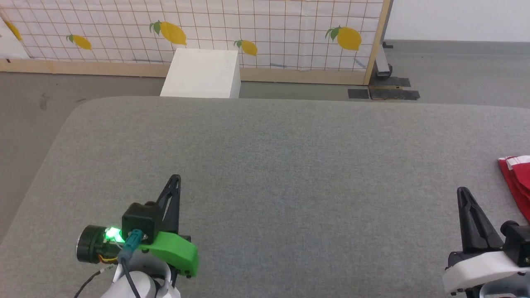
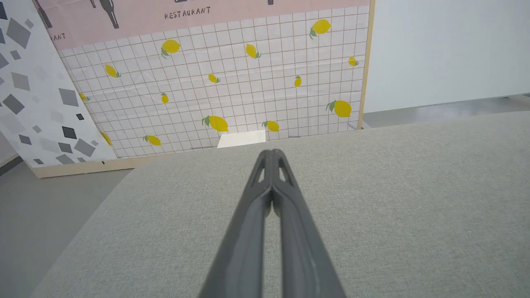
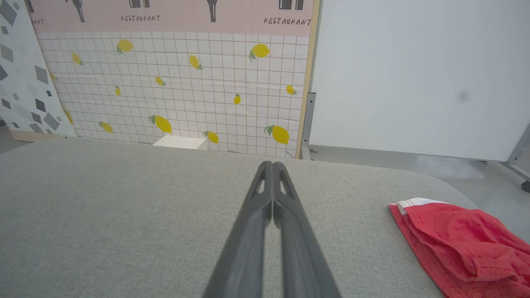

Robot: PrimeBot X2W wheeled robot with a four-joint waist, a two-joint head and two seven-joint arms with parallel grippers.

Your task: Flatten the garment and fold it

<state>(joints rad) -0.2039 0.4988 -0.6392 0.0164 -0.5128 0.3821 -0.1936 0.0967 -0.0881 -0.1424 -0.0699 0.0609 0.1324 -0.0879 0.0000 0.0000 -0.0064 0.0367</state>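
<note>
- My left gripper: fingers pressed together, empty, at the grey fabric-covered table.
- Right gripper: likewise closed, empty.
- Red soft shorts with white trim lie rumpled near its right; the head view catches just a corner, the right wrist view its folds.

Left hand and right hand closed

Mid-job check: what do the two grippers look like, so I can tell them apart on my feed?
The left gripper and right gripper share two long, dark, tapering fingers with slotted tips. The left carries a bright green bracket, a glowing green light, a teal plug with a black cable and a black cylinder. The right has a white bracket instead.
</note>
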